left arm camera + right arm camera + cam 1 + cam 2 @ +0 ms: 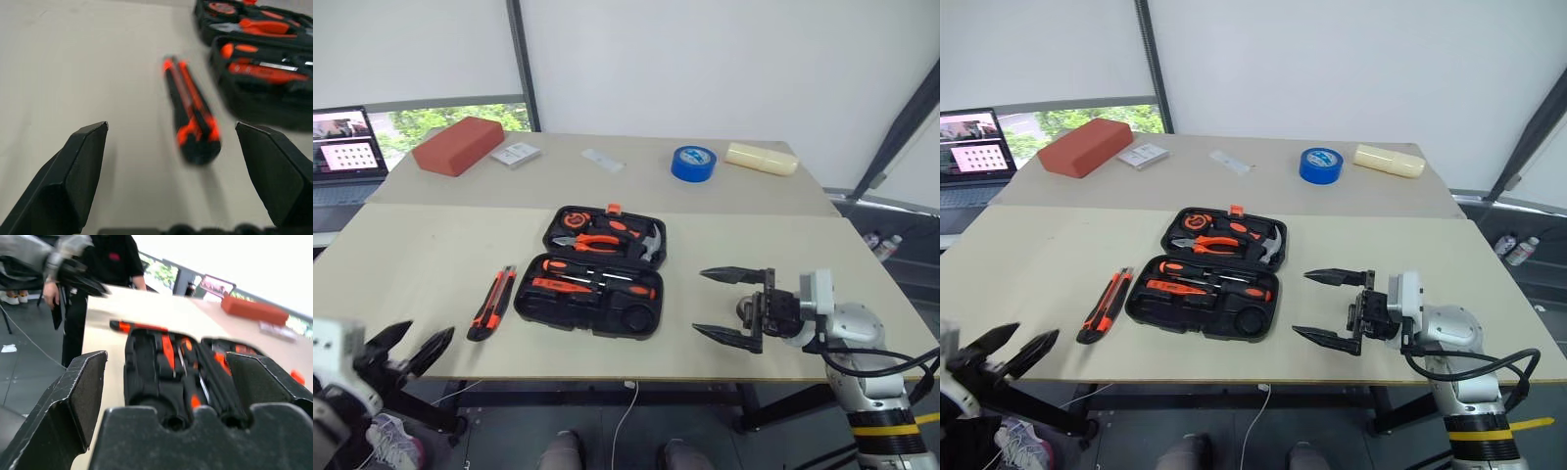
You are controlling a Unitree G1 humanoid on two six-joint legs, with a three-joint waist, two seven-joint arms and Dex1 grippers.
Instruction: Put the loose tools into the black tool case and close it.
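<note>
The black tool case (578,324) lies open at the middle of the table. Its far half holds pliers and a hammer, its near half orange-and-black screwdrivers (597,267). The orange-and-black utility knife (492,303) lies loose on the table just left of the case, also seen in the left wrist view as the knife (191,115). My left gripper (429,331) is open and empty at the table's front left corner, short of the knife. My right gripper (700,302) is open and empty just right of the case, pointing at the case (146,377).
At the back of the table stand a red brick-shaped block (458,145), a blue tape roll (693,163), a cream block (761,158) and two small white cards (516,154). A laptop (347,147) sits far left. A person in black (105,259) stands by the table's left end.
</note>
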